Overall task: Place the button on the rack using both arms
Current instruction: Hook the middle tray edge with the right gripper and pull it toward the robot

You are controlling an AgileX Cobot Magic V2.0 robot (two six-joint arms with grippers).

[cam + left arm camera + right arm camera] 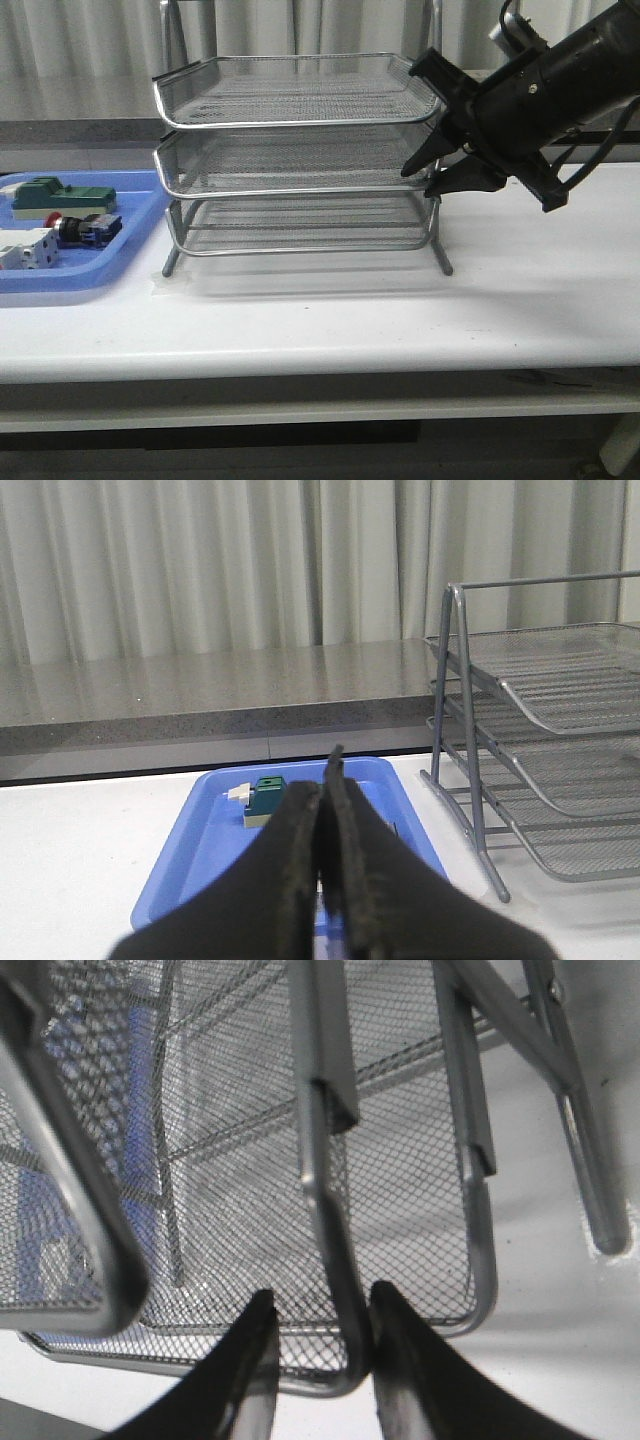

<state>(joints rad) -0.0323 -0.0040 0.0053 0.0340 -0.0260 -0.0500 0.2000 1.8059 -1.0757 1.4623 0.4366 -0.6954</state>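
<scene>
Button (78, 228) in tray, far from right gripper (432, 172)

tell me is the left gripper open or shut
Shut: in the left wrist view the left gripper has its fingers pressed together with nothing between them.

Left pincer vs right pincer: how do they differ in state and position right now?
The left pincer is shut, fingers pressed together with nothing between them; the right pincer is open, straddling a chrome rim at a corner of the rack. The left is held up in front of the blue tray, off the rack; the right sits at the rack's right side. Both are black.
</scene>
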